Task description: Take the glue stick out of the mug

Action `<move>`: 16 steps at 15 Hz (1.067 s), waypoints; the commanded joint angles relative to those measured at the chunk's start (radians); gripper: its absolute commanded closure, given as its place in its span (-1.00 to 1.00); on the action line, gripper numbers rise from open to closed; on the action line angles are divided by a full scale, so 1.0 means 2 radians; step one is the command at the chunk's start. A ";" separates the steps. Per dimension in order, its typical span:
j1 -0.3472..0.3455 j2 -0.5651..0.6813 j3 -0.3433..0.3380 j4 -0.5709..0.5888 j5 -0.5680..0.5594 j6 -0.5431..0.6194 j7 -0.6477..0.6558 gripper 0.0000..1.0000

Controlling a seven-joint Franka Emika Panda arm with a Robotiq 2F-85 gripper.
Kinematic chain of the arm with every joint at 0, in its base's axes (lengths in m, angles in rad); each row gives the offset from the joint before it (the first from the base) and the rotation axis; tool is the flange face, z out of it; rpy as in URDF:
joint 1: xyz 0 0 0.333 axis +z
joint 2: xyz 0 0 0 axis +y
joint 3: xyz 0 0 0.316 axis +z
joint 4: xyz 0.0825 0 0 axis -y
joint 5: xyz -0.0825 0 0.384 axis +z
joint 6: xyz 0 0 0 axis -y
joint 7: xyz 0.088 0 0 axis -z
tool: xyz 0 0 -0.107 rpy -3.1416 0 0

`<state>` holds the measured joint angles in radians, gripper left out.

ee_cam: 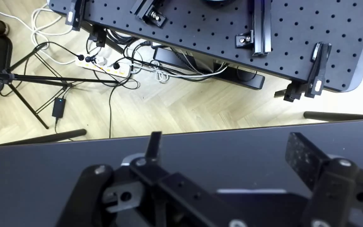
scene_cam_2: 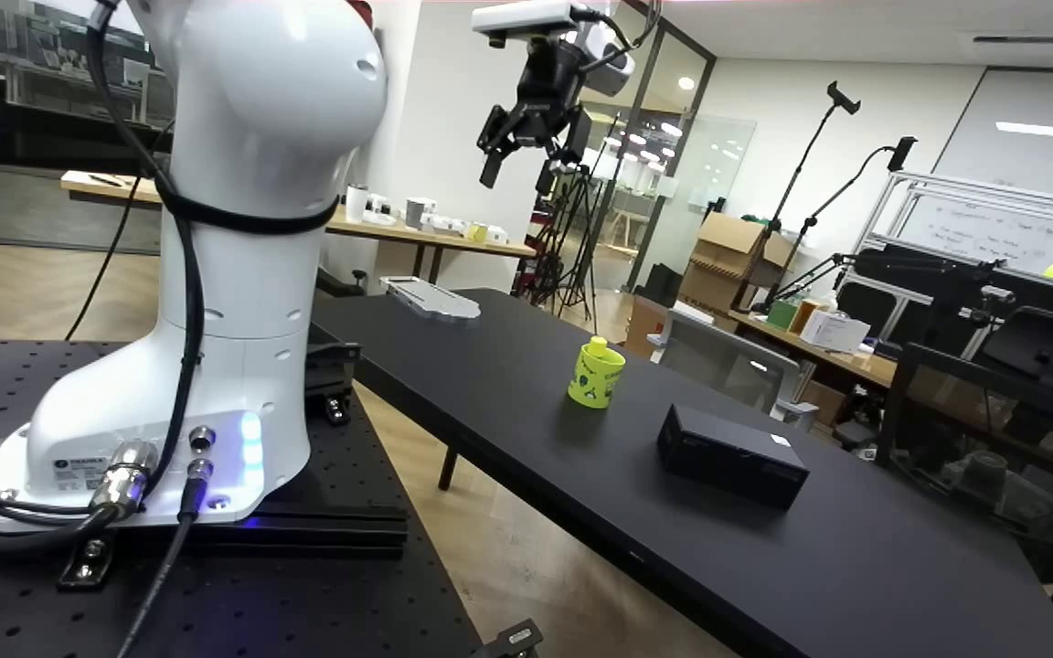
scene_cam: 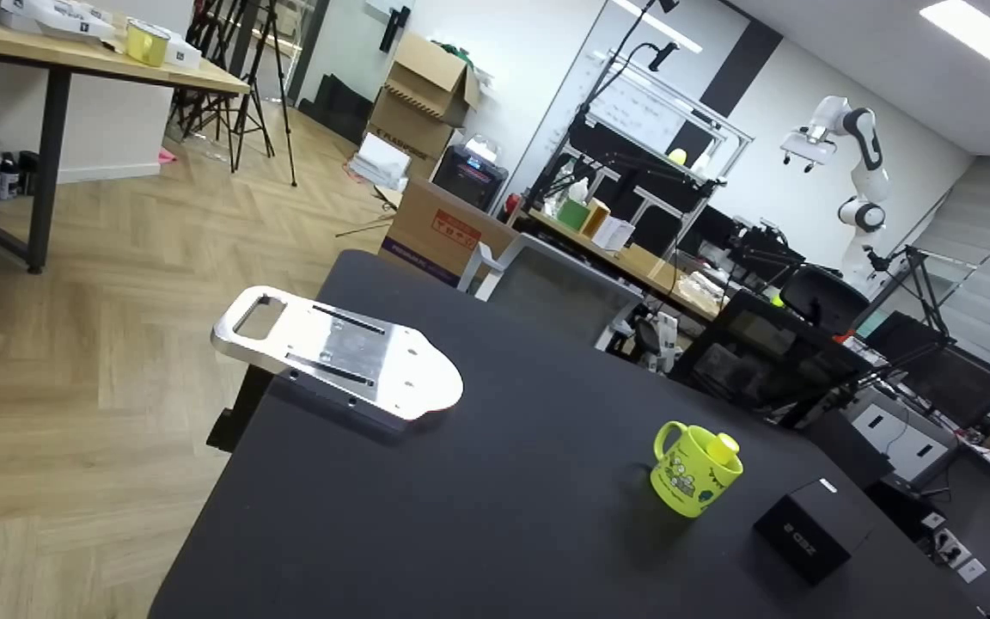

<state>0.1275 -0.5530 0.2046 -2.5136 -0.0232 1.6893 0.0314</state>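
— From the left in an exterior view, see the gripper (scene_cam_2: 519, 174)?
— Yes: hangs high, spread wide, grasping nothing.
— And farther right?
— See the mug (scene_cam_2: 594, 380), with the glue stick (scene_cam_2: 598, 346) inside, poking out at the top.
— Done yet?
— Apparently not even started; needs reaching, grasping and lifting clear.
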 commanded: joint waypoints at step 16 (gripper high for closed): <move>0.005 0.506 -0.042 0.374 -0.033 0.206 0.011 -1.00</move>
<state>0.1055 0.3228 0.1340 -1.9346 -0.0785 2.1572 0.0357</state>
